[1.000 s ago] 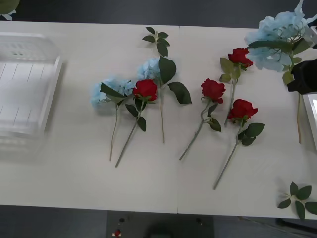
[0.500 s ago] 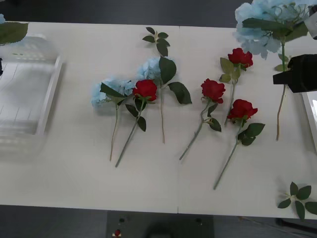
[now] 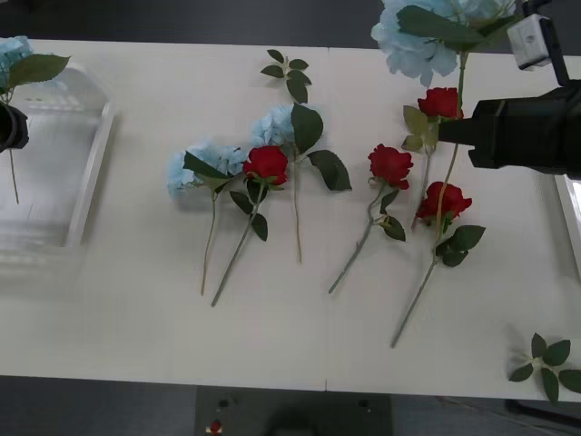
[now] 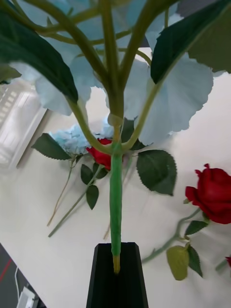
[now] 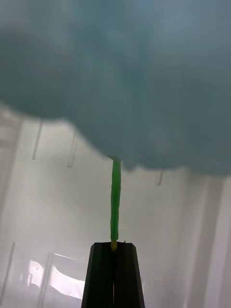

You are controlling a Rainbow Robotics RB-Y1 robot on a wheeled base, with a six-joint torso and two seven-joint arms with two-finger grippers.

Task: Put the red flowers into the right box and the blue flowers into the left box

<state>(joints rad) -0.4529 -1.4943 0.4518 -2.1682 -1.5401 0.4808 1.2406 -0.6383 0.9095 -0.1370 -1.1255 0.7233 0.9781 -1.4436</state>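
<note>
The right claw (image 4: 115,269) is closed on the middle of the stem of a blue hydrangea (image 3: 427,36), holding it in the air above the far right part of the white desk (image 3: 272,336); in the front view the black arm reaches in from the right edge, the pale blue head sits at the top of the picture, and the thin stem hangs down across the roses below. In the right wrist view the green stem rises from between the black fingers (image 4: 103,284) into broad petals and dark leaves. The left claw (image 5: 114,274) is likewise clamped on a second blue hydrangea (image 3: 14,50), whose stem sits pinched partway along between its closed black fingers (image 5: 101,284); this flower is held over the left box (image 3: 86,182), the white ridged tray at the left side of the desk, with its blurred blue head close to the wrist camera. On the desk near the middle lie two more blue hydrangeas (image 3: 204,163), side by side, with a red rose (image 3: 266,163) lying between and partly over them. Further right lie three more red roses (image 3: 390,165), near one another, their stems pointing toward the near edge. A loose leaf sprig (image 3: 289,73) lies at the far side of the desk and another sprig (image 3: 545,361) at the near right corner. The rim of the right box (image 3: 572,218) shows at the right edge.
</note>
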